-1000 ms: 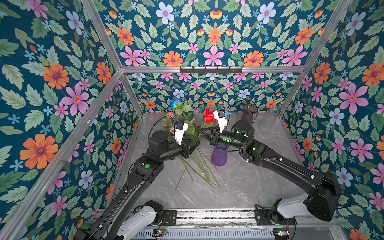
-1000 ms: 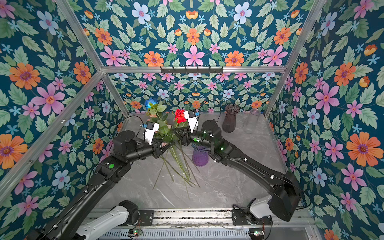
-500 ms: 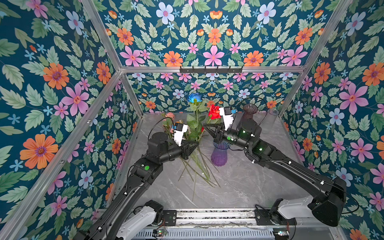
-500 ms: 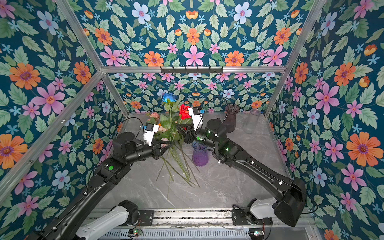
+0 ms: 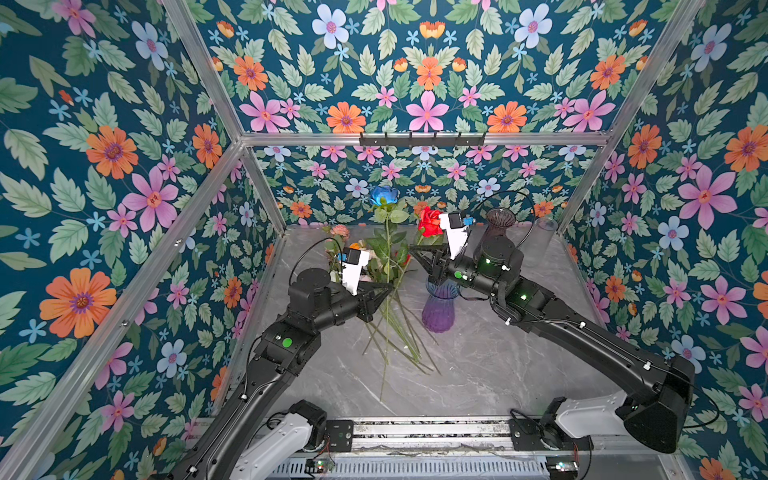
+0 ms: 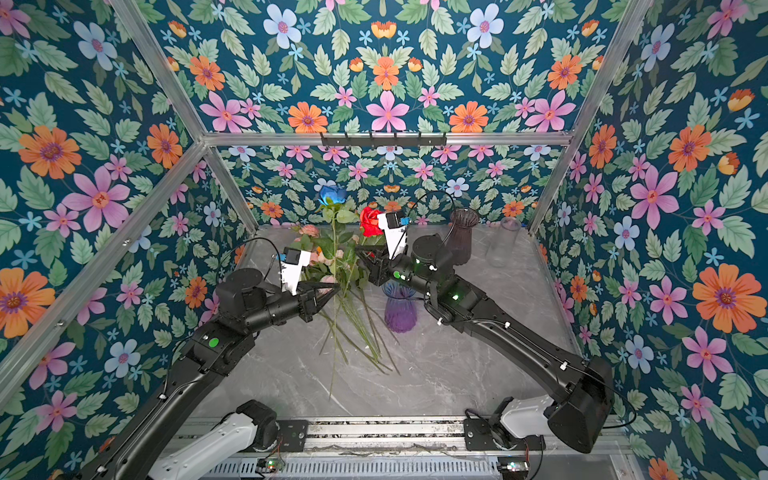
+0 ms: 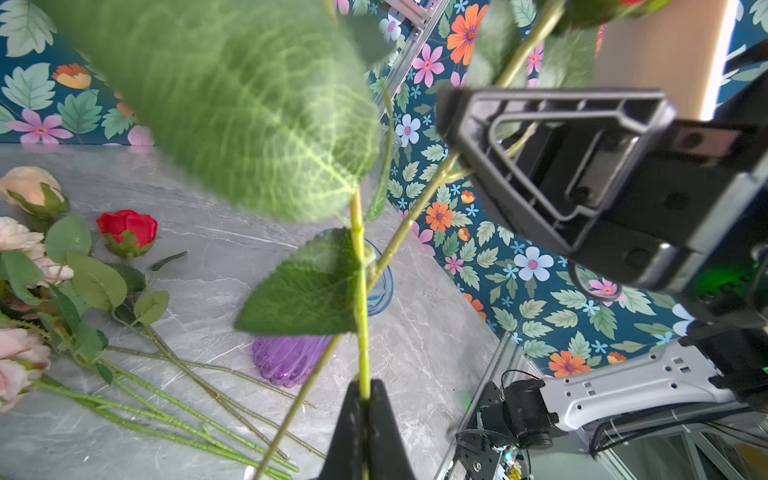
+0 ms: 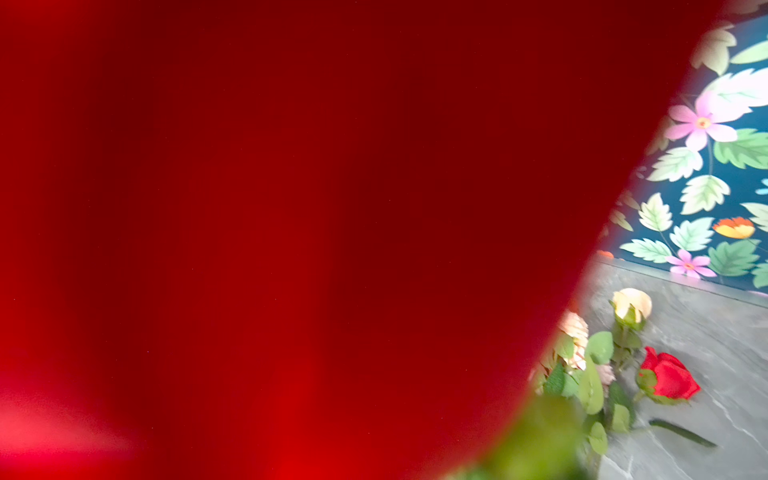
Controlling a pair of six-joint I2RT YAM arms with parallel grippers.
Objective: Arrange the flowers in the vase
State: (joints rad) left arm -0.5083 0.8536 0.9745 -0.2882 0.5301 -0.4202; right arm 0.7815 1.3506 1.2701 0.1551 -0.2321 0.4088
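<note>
The purple glass vase stands mid-table. My left gripper is shut on the green stem of a blue rose, which stands upright left of the vase. My right gripper hangs above the vase's left side, shut on a red rose. That red head fills the right wrist view and hides the jaws. I cannot tell whether its stem reaches into the vase. More flowers lie piled left of the vase.
A dark brown vase and a clear glass cylinder stand at the back right. Loose stems fan toward the front. Papered walls close in on three sides; a metal rail runs along the front.
My left gripper has tightened on the blue rose's stem; its head has gone up and to the right. The right gripper has lifted slightly with the red rose.
</note>
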